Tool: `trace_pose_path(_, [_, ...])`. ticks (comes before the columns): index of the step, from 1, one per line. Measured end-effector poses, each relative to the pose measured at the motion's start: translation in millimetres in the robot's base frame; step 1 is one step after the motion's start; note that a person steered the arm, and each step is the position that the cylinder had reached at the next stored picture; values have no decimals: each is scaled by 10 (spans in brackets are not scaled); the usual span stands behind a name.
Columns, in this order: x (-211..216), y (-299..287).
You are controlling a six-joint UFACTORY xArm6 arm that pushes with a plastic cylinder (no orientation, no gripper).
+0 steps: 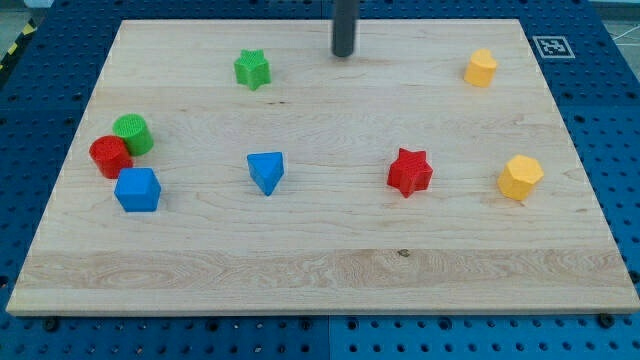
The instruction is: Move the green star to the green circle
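Observation:
The green star lies near the view's top, left of centre. The green circle sits at the view's left, touching a red circle just below it. My tip is the lower end of a dark rod near the view's top centre, to the right of the green star and apart from it by a clear gap. The star is far up and right of the green circle.
A blue cube sits just below the red circle. A blue triangle is at centre, a red star to its right. Two yellow blocks sit at the right, upper and lower. The wooden board ends on all sides.

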State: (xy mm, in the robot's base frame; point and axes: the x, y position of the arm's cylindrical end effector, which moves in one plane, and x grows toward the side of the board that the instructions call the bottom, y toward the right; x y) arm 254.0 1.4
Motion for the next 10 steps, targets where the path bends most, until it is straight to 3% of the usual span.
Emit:
trace_pose_path(1, [-14,-544])
trace_pose_path(2, [-14,-709])
trace_pose_path(10, [895,-1414])
